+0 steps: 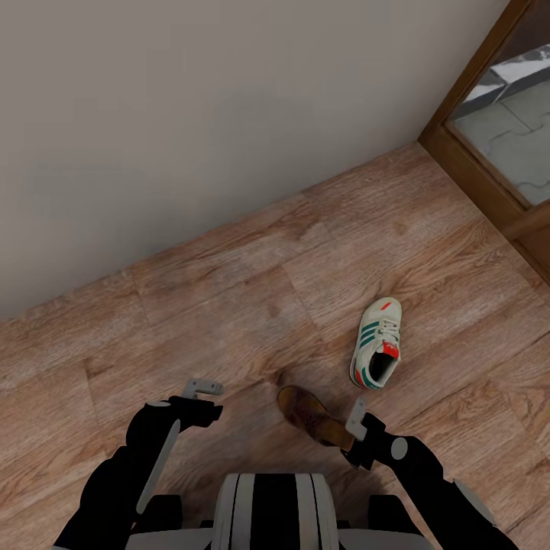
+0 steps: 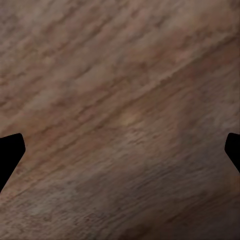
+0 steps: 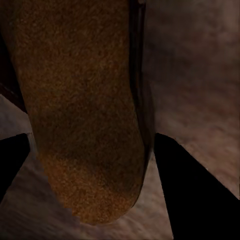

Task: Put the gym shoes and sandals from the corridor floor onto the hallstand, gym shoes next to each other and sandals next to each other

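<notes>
Looking down through the head view, I see wood-plank floor point(image 1: 252, 290) meeting a plain grey wall point(image 1: 191, 114), with a brown door frame point(image 1: 466, 153) and glass at the upper right. One gym shoe point(image 1: 376, 343) lies on the floor to the right of centre, upright on its sole, white with green stripes and a red-orange tongue. Nearer to me and left of it lies one sandal point(image 1: 312, 414), tan footbed up, well apart from the shoe. My right hand point(image 1: 357, 416) hangs just beside the sandal's near end; whether it touches I cannot tell from here. My left hand point(image 1: 205, 388) hovers over bare planks to the left, well apart from both items, with nothing in it. Black forearms and the white trunk fill the lower edge.

Left wrist view: I see wood grain of the floor point(image 2: 120, 115) between two dark fingertips point(image 2: 9, 155) set far apart at opposite edges, so the left hand is spread wide with nothing between them.

Right wrist view: the sandal point(image 3: 80, 100) appears very close, its grainy tan footbed and dark rim reaching down between two dark fingertips point(image 3: 192, 195). The fingers stand parted on either side of the sandal, up against its sides; the right hand is partly closed on it. Floor point(image 3: 200, 75) shows beside it.
</notes>
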Available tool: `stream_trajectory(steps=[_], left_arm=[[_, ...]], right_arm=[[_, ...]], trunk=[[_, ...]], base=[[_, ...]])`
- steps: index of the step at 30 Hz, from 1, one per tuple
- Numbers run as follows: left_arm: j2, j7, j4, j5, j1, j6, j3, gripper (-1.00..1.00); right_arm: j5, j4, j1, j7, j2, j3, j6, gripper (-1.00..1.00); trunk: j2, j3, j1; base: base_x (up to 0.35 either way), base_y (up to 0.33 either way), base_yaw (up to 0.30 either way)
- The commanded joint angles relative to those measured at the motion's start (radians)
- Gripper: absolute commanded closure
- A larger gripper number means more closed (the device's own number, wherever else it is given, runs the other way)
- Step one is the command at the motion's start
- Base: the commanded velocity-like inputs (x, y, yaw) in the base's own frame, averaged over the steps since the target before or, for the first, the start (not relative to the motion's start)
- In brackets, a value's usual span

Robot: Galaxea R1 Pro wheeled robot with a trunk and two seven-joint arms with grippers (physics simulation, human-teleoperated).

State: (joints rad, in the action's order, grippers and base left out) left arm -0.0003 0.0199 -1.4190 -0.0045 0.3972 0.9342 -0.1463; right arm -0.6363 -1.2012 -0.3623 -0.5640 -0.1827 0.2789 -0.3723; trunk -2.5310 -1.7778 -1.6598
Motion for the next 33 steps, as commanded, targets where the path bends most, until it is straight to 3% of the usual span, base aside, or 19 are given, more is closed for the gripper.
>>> stream_trajectory(steps=[1, 33], left_arm=[[0.000, 0.000, 0.000, 0.000, 0.000, 0.000, 0.000, -1.00], [0.003, 0.002, 0.001, 0.009, 0.000, 0.000, 0.014, -1.00]], right_arm=[[0.004, 0.000, 0.000, 0.000, 0.000, 0.000, -0.002, 1.00], [0.005, 0.000, 0.000, -0.003, 0.000, -0.003, -0.003, 1.00]], trunk=[[0.000, 0.000, 0.000], [0.000, 0.000, 0.000]], base=[[0.000, 0.000, 0.000], [0.000, 0.000, 0.000]])
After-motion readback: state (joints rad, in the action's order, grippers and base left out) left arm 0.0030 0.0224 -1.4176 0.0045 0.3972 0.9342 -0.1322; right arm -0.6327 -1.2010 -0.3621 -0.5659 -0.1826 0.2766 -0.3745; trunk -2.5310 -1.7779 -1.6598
